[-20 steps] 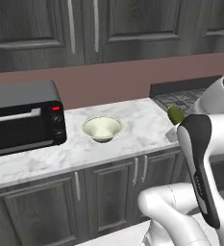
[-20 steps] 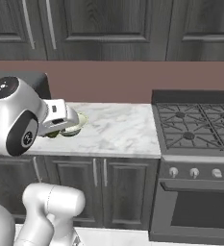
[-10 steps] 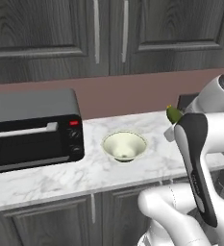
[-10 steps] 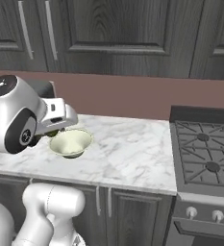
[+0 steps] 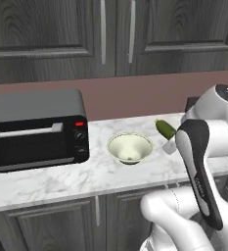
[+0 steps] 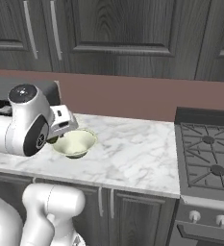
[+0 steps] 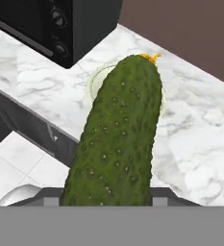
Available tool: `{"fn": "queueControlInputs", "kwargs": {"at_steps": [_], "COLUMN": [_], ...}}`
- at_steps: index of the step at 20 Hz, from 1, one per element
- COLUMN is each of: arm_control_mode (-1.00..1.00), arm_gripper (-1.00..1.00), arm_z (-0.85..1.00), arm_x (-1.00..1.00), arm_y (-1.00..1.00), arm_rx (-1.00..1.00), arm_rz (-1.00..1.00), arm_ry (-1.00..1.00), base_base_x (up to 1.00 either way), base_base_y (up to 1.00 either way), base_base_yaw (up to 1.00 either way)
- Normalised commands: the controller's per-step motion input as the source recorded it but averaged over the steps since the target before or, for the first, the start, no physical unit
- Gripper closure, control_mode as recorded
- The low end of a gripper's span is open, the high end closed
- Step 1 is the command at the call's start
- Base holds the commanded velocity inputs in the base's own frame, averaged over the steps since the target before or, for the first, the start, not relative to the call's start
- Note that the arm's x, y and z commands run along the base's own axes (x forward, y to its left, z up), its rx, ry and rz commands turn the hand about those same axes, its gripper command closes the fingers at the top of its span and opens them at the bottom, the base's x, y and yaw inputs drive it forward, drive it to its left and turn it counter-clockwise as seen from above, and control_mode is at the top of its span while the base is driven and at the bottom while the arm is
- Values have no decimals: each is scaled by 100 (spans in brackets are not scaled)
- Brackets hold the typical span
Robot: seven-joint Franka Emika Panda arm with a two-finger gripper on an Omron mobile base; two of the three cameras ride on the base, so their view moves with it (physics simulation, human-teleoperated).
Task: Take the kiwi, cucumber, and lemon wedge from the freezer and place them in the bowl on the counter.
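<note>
On the white marble desk (image 5: 61, 181), a pale greenish-white bowl (image 5: 130, 148) sits near the middle, its hollow showing nothing inside. At 9 o'clock from the bowl, close beside it, stands a black toaster oven (image 5: 37, 130) with a pale bar handle and a red light by its knobs. At 2 o'clock from the bowl the dark green cucumber (image 5: 165, 129) is held in the air by the jaws (image 5: 169, 142), closed on its lower end; its tip points up and away from the wrist. Seen from the hand, the cucumber (image 7: 118, 139) runs up the middle and covers most of the bowl (image 7: 96, 81), whose rim shows at its 10 o'clock. From the right, the white wrist hides the cucumber almost wholly and overlaps the far left rim of the bowl (image 6: 77, 143). A gas stove (image 6: 207, 158) lies at 3 o'clock, well apart. Dark wood-grain cabinets (image 5: 110, 34) hang above.
</note>
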Motion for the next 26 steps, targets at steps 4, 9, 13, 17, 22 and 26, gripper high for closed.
{"fn": "queueControlInputs", "kwargs": {"at_steps": [4,9,13,17,22,26], "arm_control_mode": [-100,-100,-100,-100,-100,-100], "arm_gripper": [100,100,100,100,100,100], "arm_z": [-51,-48,-51,-63,-57,-36], "arm_x": [95,100,95,86,73,29], "arm_y": [14,35,43,18,7,1], "arm_rx": [0,0,0,0,0,0], "arm_rz": [17,4,0,-2,-3,0], "arm_ry": [15,15,11,0,0,0], "base_base_x": [0,0,0,0,0,0], "base_base_y": [0,0,0,0,0,0], "base_base_yaw": [0,0,0,0,0,0]}}
